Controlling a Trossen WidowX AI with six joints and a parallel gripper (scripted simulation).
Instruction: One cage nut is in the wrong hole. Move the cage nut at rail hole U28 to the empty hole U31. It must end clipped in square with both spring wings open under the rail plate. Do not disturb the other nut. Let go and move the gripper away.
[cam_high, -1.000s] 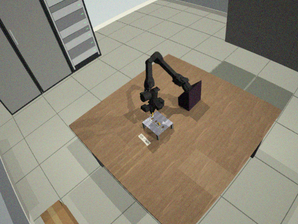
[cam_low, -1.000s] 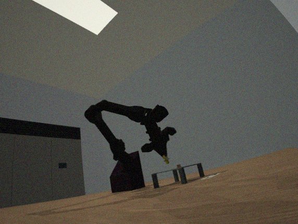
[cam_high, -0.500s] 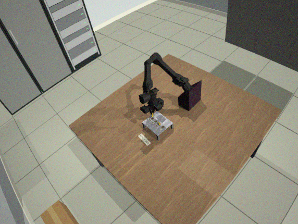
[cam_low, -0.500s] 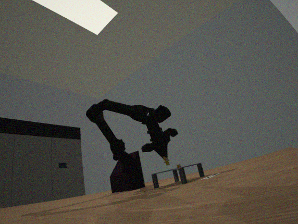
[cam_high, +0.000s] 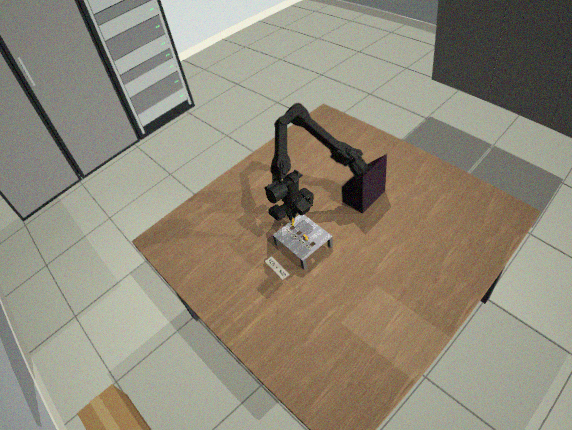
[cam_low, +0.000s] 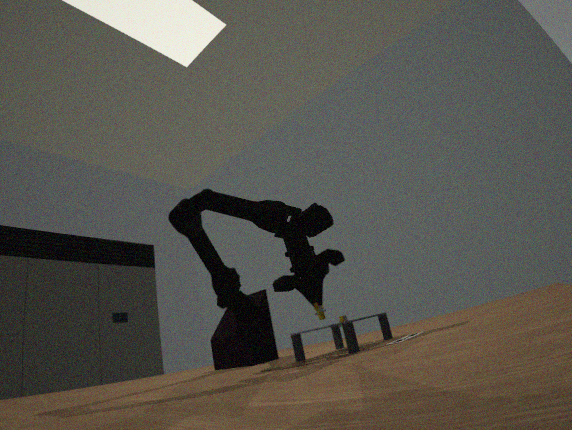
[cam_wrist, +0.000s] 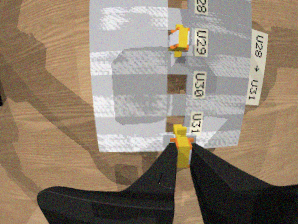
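Gripper (cam_high: 293, 220) (cam_low: 318, 304) (cam_wrist: 181, 148): one, black, fingers nearly together, closed on a yellow nut (cam_high: 293, 222) (cam_low: 320, 311) (cam_wrist: 183, 149) with orange side parts. Nut: held above the plate (cam_high: 311, 231) (cam_low: 314, 329) (cam_wrist: 140, 107), apart from it, near the U31 end; in the wrist view it overlapped the lower edge of hole U31 (cam_wrist: 175, 121). Arm (cam_high: 281, 142) (cam_low: 227, 204): black, bent, reaching over from its base (cam_high: 374, 184) (cam_low: 264, 335). Other nut (cam_high: 305, 237) (cam_low: 342, 319) (cam_wrist: 182, 39): yellow and orange, at U29. Hole U30 (cam_wrist: 176, 84): unfilled. Plate: grey, on short dark legs, standing on a wooden table (cam_high: 400, 240) (cam_low: 450, 360) (cam_wrist: 40, 30). Card (cam_high: 279, 268) (cam_low: 406, 338) (cam_wrist: 257, 67): pale, marked U28 → U31, lying beside the plate.
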